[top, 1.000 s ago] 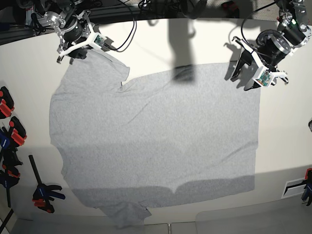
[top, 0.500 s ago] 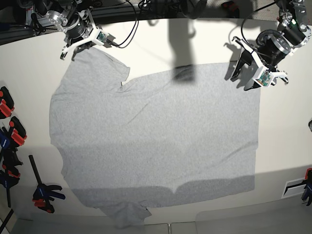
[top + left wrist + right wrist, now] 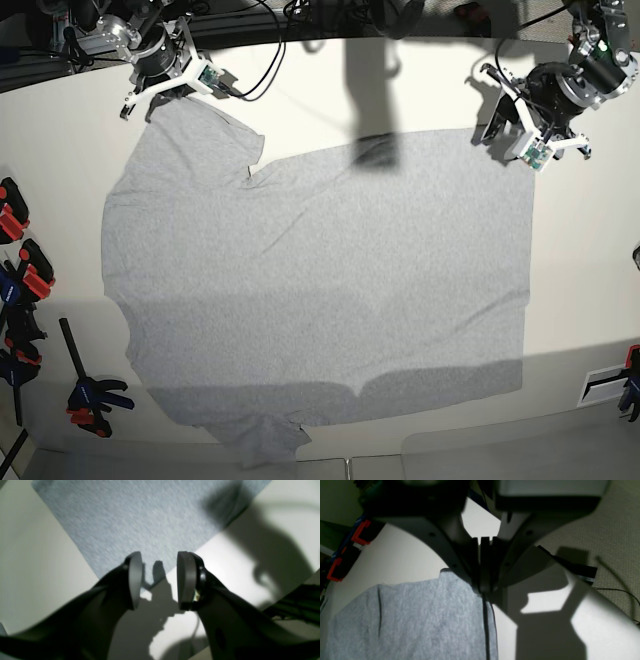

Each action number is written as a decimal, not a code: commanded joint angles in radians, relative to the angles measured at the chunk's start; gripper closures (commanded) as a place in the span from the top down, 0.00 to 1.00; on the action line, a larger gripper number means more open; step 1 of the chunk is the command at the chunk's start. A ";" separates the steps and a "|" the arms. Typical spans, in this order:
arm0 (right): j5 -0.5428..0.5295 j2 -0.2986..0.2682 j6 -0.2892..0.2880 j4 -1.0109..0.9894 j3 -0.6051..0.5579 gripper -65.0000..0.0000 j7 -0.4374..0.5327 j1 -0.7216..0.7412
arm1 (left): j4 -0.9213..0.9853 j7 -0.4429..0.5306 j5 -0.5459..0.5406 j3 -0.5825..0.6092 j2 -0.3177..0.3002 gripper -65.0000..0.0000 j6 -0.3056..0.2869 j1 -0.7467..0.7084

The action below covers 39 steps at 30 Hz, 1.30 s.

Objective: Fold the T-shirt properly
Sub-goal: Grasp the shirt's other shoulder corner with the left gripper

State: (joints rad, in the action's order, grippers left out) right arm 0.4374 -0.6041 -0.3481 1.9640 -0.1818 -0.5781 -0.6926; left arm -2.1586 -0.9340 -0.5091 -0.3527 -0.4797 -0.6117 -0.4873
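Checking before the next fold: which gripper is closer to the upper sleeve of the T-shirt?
Right. The right gripper sits at the tip of the upper sleeve, jaws closed at its edge. The left gripper hovers open at the T-shirt's far hem corner, across the whole garment.

The T-shirt (image 3: 320, 290) lies spread across the middle of the desk (image 3: 590, 260). Clamps (image 3: 20, 290) sit along the left edge; both grippers stand near the far corners.
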 commanded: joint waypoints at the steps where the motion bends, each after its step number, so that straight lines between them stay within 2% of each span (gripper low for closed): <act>1: 0.004 -0.011 0.008 0.019 0.005 0.00 0.005 -0.001 | 0.013 0.025 0.021 -0.005 -0.014 0.37 -0.018 0.003; 2: 0.004 -0.011 0.008 0.019 0.005 0.00 0.004 -0.001 | 0.041 0.048 0.055 -0.005 -0.015 0.40 -0.034 0.002; 5: 0.004 -0.011 0.008 0.019 0.005 0.00 0.005 -0.001 | 0.151 0.173 0.165 -0.005 -0.021 0.47 -0.033 0.003; 8: 0.004 -0.011 0.008 0.019 0.005 0.00 0.005 -0.001 | 0.240 0.298 0.262 -0.005 -0.020 0.47 -0.034 0.002; 11: 0.004 -0.011 0.008 0.019 0.005 0.00 0.005 -0.001 | 0.286 0.392 0.389 -0.005 -0.021 0.47 -0.085 0.002; 13: 0.004 -0.011 0.008 0.019 0.005 0.00 0.005 -0.001 | 0.296 0.436 0.441 0.001 -0.033 0.47 -0.086 -0.002; 19: 0.004 -0.011 0.008 0.019 0.005 0.00 0.005 0.000 | 0.296 0.571 0.705 0.168 -0.162 0.47 -0.086 -0.013; 20: 0.004 -0.011 0.008 0.019 0.005 0.00 0.005 -0.001 | 0.296 0.603 0.757 0.205 -0.182 0.47 -0.074 -0.013; 21: 0.004 -0.011 0.008 0.019 0.005 0.00 0.005 -0.001 | 0.296 0.625 0.808 0.240 -0.198 0.47 -0.037 -0.014; 24: 0.004 -0.011 0.008 0.019 0.005 0.00 0.002 -0.001 | 0.296 0.609 0.937 0.326 -0.227 0.47 0.111 -0.012; 28: 0.004 -0.010 0.008 0.019 0.005 0.00 0.002 -0.001 | 0.303 0.561 0.958 0.393 -0.245 0.47 0.118 -0.011; 32: 0.004 -0.011 0.008 0.019 0.005 0.00 0.002 -0.001 | 0.336 0.565 1.015 0.433 -0.253 0.47 0.120 -0.010; 36: 0.003 -0.011 0.008 0.019 0.005 0.00 0.005 -0.001 | 0.381 0.563 1.048 0.439 -0.252 0.47 0.177 -0.002; 39: 0.003 -0.011 0.008 0.019 0.005 0.00 0.005 -0.001 | 0.420 0.565 1.059 0.439 -0.252 0.47 0.179 0.006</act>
State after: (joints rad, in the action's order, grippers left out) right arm 0.4374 -0.6037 -0.3477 1.9648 -0.1818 -0.5846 -0.6926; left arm -1.7332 -0.3611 0.5438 0.0910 -0.7177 -0.4259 -0.4805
